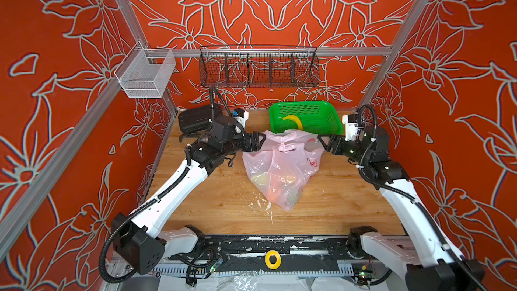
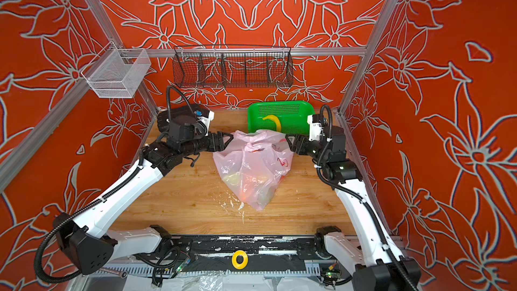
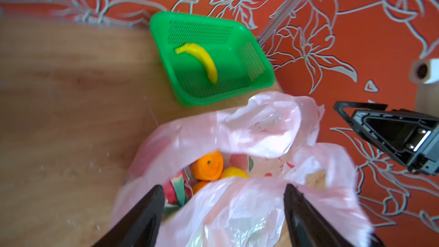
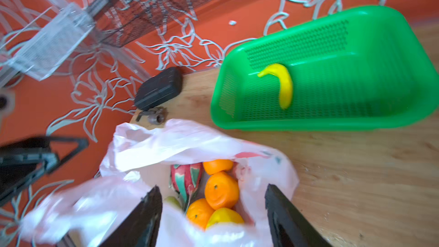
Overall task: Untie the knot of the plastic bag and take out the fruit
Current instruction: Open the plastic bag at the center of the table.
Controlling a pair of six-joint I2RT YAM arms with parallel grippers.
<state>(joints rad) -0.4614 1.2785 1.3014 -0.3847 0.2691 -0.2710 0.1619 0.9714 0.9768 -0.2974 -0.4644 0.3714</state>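
The plastic bag (image 1: 279, 169) sits mid-table, just nearer than the green basket (image 1: 307, 104), mouth agape, no knot visible. The left gripper (image 3: 223, 186) and right gripper (image 4: 212, 186) flank it, jaws spread, empty. Best: one pins the rim, one dips for the oranges (image 4: 221, 193). Only wrist views bare them and the dragon fruit (image 4: 187, 181); top views show tinted blurs

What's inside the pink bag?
The plastic bag gapes open. Inside show oranges, a pink-red dragon fruit and a sliver of something pale green. Anything deeper is covered by film and the top fruit.
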